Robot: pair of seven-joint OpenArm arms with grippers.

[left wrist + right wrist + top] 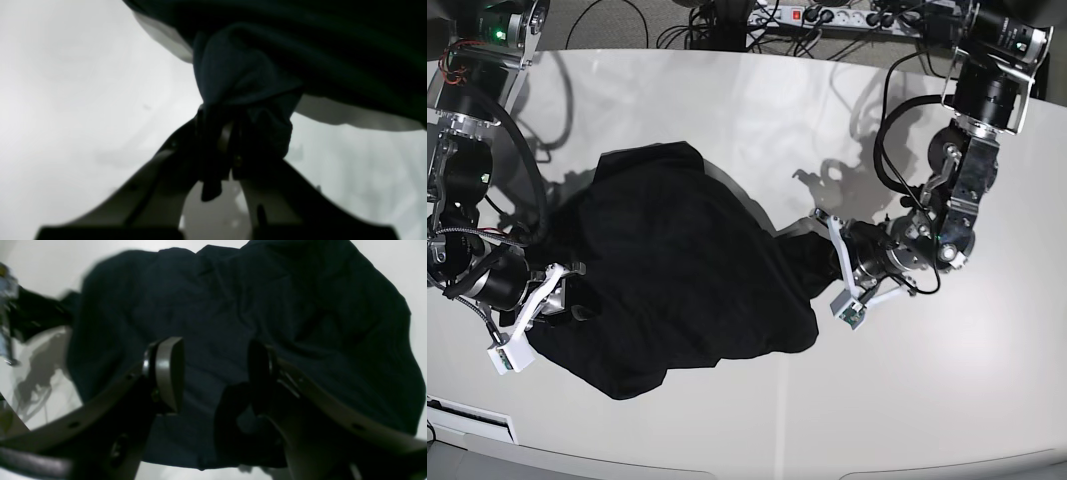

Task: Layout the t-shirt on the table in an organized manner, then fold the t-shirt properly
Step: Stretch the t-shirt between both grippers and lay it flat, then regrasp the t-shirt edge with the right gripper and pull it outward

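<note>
T-shirt (667, 270) lies crumpled on the white table (757, 110), its long axis running between the arms. Beside its near-left edge, the right gripper's (215, 373) fingers (168, 373) hover spread; farther, the left gripper (230, 156) pinches its right edge.

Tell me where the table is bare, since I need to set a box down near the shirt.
Bare table lies behind the t-shirt, and along the near edge right of it. Crowded: the left gripper clamps the shirt's right end; the right gripper, open, sits at its left edge.
</note>
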